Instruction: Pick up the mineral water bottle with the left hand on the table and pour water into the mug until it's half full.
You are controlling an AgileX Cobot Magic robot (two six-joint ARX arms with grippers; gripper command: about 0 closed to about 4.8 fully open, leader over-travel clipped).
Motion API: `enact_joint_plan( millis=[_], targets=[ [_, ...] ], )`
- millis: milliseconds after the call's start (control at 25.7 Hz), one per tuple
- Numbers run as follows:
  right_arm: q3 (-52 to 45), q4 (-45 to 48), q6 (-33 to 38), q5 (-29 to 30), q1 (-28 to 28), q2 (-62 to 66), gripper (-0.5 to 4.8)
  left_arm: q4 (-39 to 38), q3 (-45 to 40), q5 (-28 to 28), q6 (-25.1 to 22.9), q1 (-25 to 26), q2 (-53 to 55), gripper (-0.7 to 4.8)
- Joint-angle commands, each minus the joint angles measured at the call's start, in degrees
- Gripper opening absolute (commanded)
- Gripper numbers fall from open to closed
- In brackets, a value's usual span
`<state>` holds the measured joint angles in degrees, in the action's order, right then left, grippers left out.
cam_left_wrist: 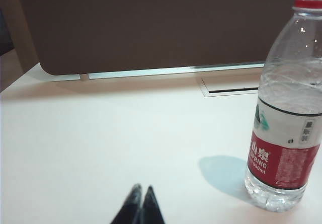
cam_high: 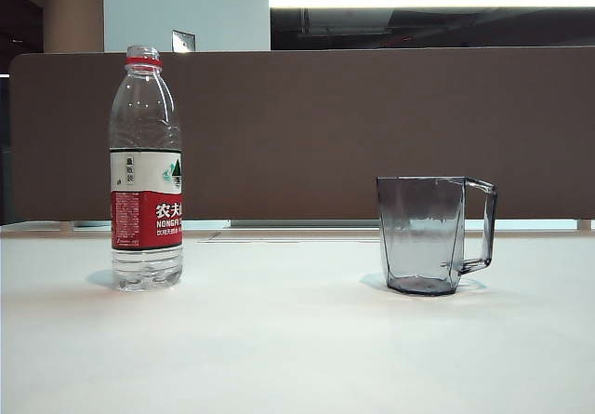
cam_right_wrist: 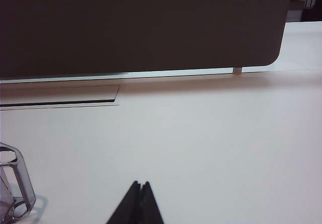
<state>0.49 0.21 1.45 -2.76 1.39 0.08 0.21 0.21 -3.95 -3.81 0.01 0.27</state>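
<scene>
The bottle [cam_high: 146, 167] is standing upright on the table [cam_high: 297, 349] at the exterior view's left, the mug [cam_high: 426, 234] at centre-right, well apart, handle pointing right. A partition [cam_high: 307, 126] is running behind both. Neither gripper [cam_left_wrist: 141, 198] [cam_right_wrist: 141, 193] is touching anything.

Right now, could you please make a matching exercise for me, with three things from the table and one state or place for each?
Things:
1. mineral water bottle
2. mug
3. left gripper

States:
A. shut, holding nothing, low over the table
B. upright on the left, no cap on the neck
C. empty, on the right, handle pointing right

Pairs: 1-B, 2-C, 3-A
</scene>
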Motion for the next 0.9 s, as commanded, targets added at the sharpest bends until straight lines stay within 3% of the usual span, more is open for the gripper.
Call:
enact_joint_plan(
  millis=[39, 312, 545, 896],
  targets=[
    [-0.2, 1.2, -0.1, 0.0, 0.1, -0.1, -0.08, 0.6, 0.2, -0.1, 0.2, 0.0, 0.0, -0.06],
    [0.0, 1.4, 0.1, 0.2, 0.1, -0.1, -0.08, 0.7, 0.2, -0.1, 0.2, 0.0, 0.0, -0.06],
    [5.3, 0.7, 4.8, 0.2, 0.0, 0.1, -0.09, 6.7, 1.4, -0.1, 11.4, -0.1, 0.0, -0.06],
    [15.1, -3.4, 4.8, 1.0, 0.0, 4.6, -0.09, 6.8, 7.5, -0.1, 11.4, -0.1, 6.0, -0.06]
  ],
)
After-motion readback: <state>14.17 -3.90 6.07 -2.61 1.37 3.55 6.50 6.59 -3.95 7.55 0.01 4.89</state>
